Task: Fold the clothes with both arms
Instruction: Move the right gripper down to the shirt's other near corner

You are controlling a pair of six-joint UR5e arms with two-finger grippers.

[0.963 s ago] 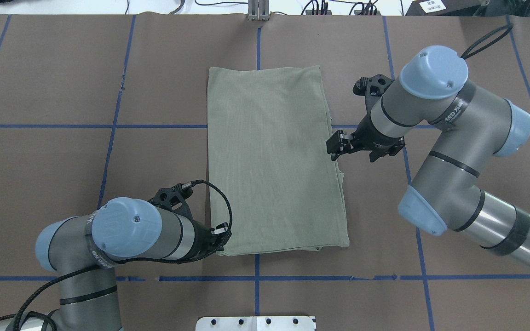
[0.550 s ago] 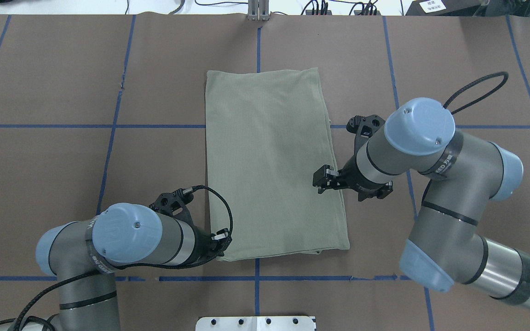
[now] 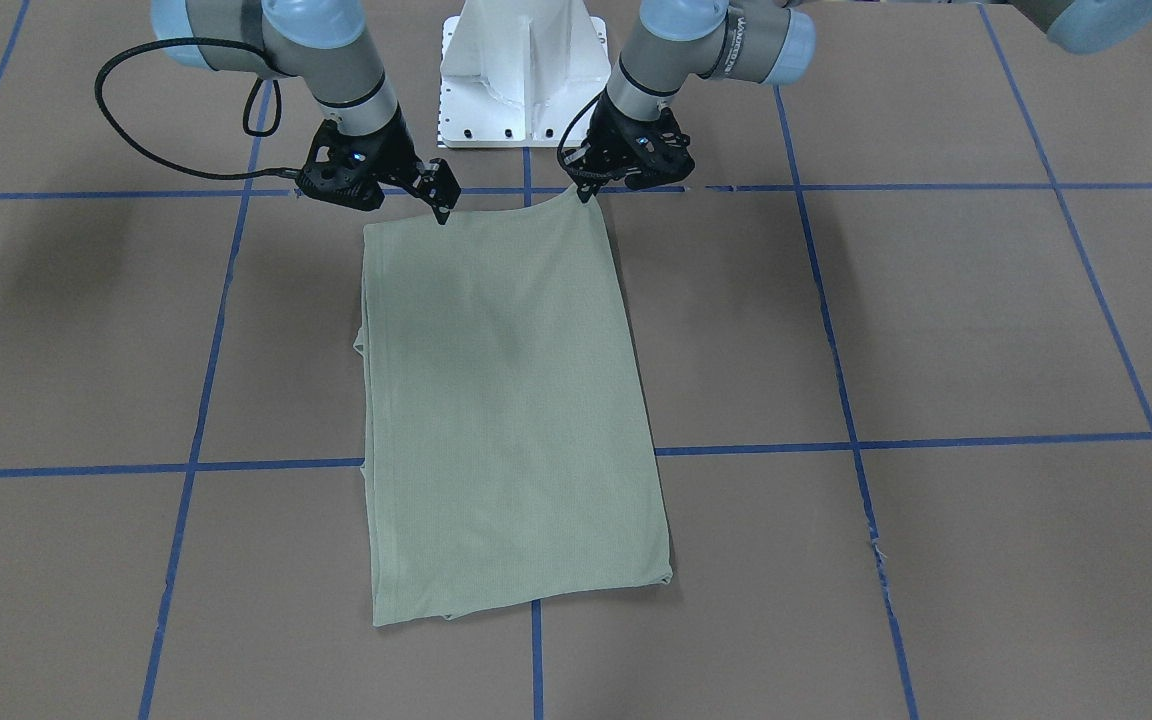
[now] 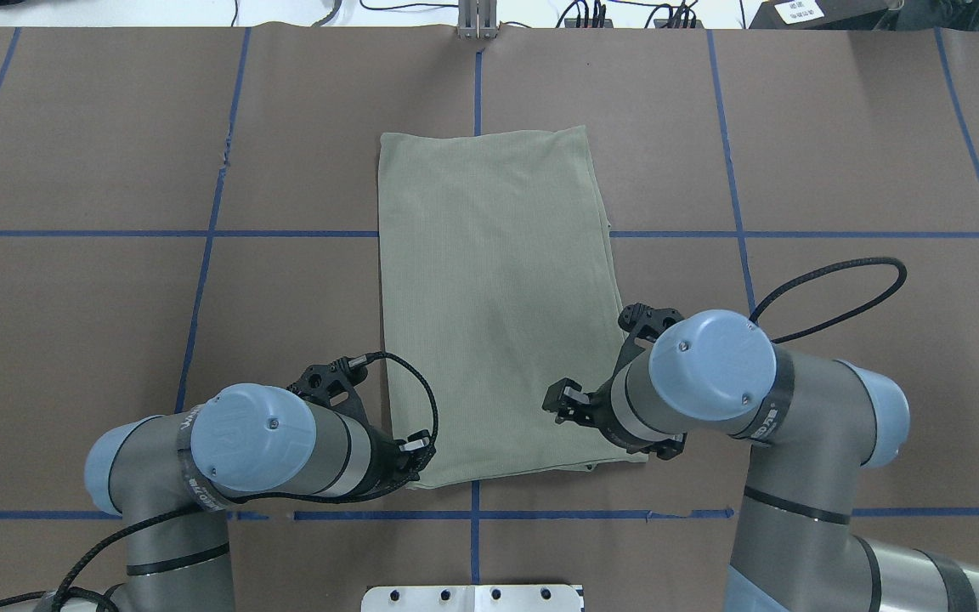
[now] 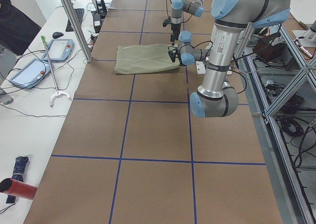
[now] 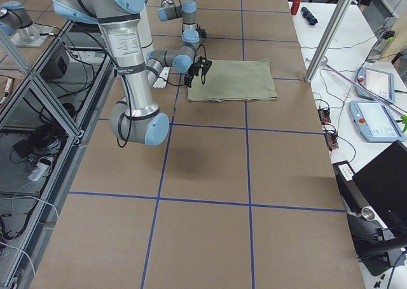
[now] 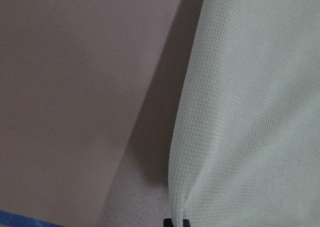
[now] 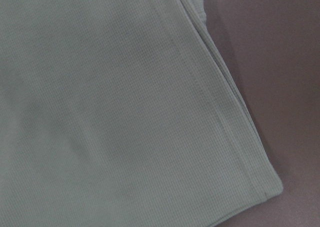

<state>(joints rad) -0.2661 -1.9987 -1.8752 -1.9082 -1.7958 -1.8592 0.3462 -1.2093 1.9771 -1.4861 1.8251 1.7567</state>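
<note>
The clothes [image 4: 489,297] are one sage-green shirt folded into a long rectangle in the middle of the brown table, also seen in the front view [image 3: 506,400]. My left gripper [image 4: 419,446] is shut on the shirt's near-left corner, which rises to the fingers [image 3: 588,192]. The left wrist view shows that cloth [image 7: 250,112] raised over its shadow. My right gripper [image 4: 559,404] hovers open just above the near-right corner, its fingers [image 3: 441,205] pointing down at the edge. In the right wrist view that corner [image 8: 125,112] lies flat in layers, with no finger in sight.
Blue tape lines [image 4: 472,514] grid the table. The white pedestal base [image 3: 526,80] stands right behind both grippers. A metal post [image 5: 74,24] and handheld control pendants [image 5: 29,71] sit on a white bench past the table's far edge.
My right arm has swept toward the robot along the shirt's right edge, from mid-length to the near corner. The left gripper has stayed at its corner, which shifted slightly.
</note>
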